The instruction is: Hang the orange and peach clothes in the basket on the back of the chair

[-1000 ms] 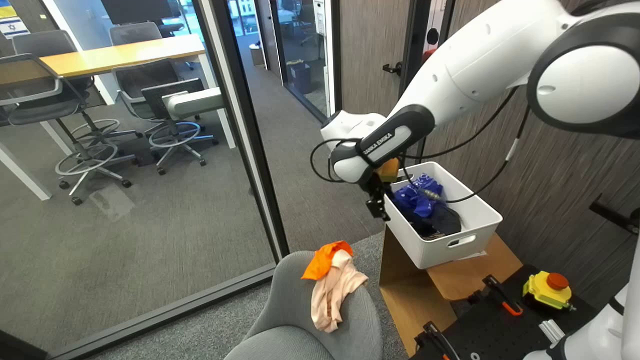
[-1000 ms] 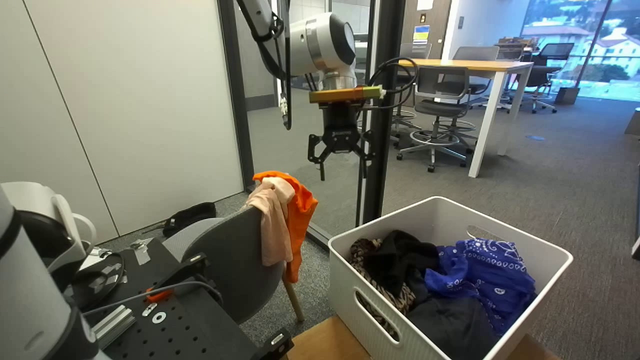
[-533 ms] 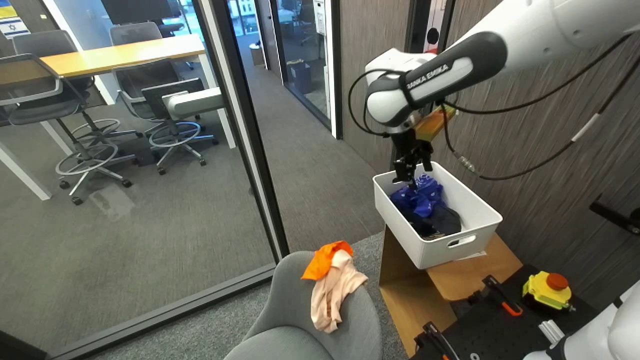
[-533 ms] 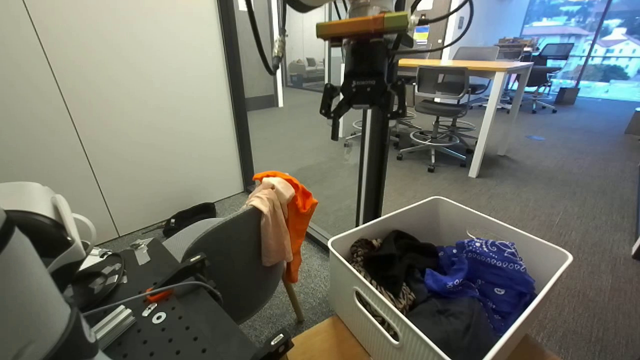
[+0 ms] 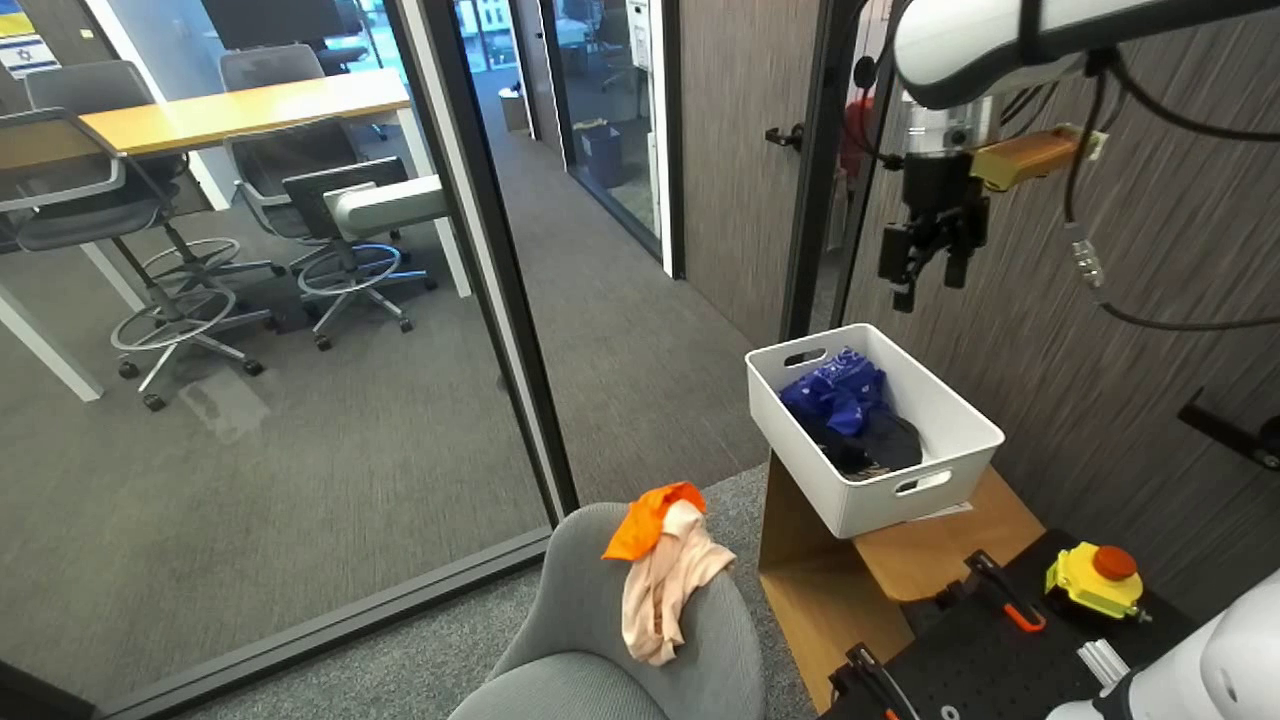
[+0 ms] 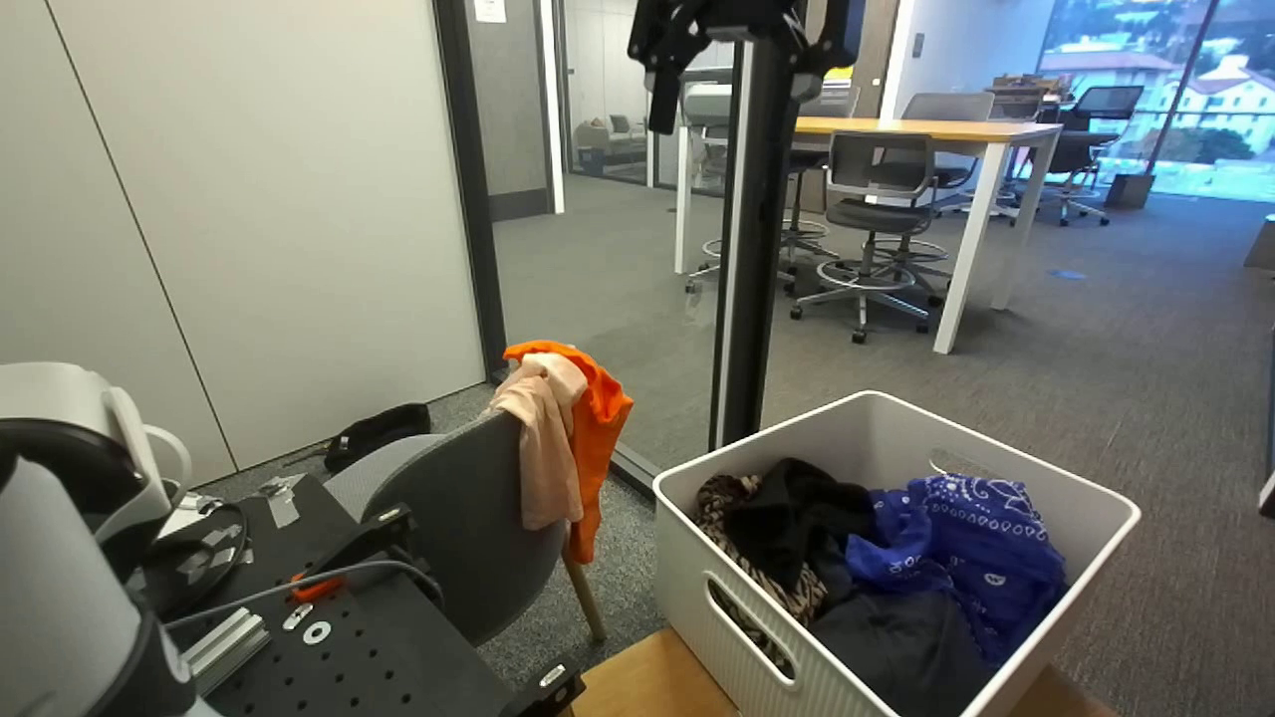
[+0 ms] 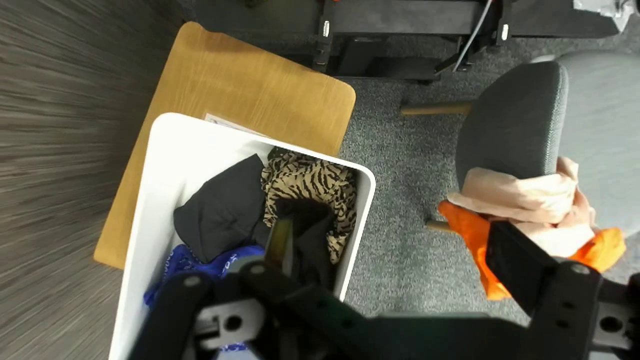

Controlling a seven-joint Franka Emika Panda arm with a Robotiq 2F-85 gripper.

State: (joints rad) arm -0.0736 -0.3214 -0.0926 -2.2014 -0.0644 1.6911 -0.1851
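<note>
The wood desk [image 7: 270, 90] carries the basket [image 5: 870, 508], which stands upright, wood showing along two of its sides in the wrist view. A paper [image 7: 227, 123] lies at the basket's foot; whether it reaches underneath is hidden. The grey floor [image 7: 400, 165] bears that desk and, near it, the chair [image 6: 473, 528]. On the black desk [image 6: 393, 629] lie a red-topped button [image 5: 1095, 580], a bar [image 6: 227, 645] and a washer [image 6: 308, 635].

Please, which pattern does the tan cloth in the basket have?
The tan cloth has black tiger stripes, best seen in the wrist view.
</note>
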